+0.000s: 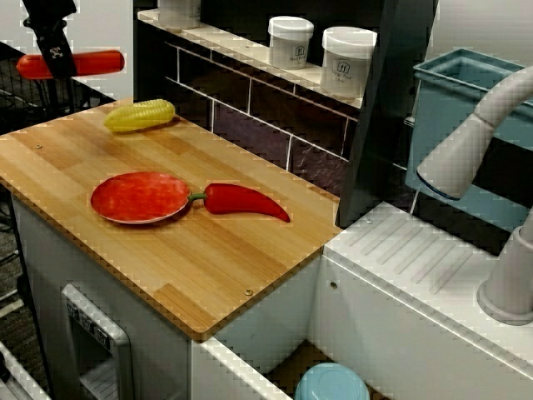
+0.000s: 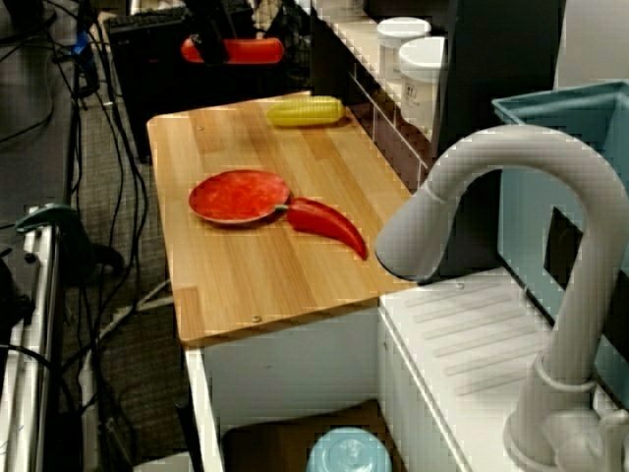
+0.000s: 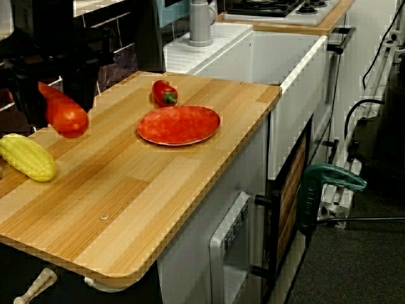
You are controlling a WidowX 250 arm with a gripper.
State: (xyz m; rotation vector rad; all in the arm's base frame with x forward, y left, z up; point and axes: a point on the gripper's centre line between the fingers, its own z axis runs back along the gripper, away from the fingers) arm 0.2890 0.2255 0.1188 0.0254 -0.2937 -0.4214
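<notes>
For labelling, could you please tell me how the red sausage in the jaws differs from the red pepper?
The red sausage is held in the air; the red pepper lies on the counter. The sausage is straight and blunt-ended; the pepper curves to a point and has a green stem. Both are red.

Worktop front open — plate, pepper block middle, corn far edge, gripper holding red item near it.

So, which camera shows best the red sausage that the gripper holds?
The close side view: the red sausage is side-on there, both ends showing past the gripper. The higher view shows it likewise, but small and far. The low opposite view shows it large but foreshortened, its upper part hidden by the gripper.
</notes>
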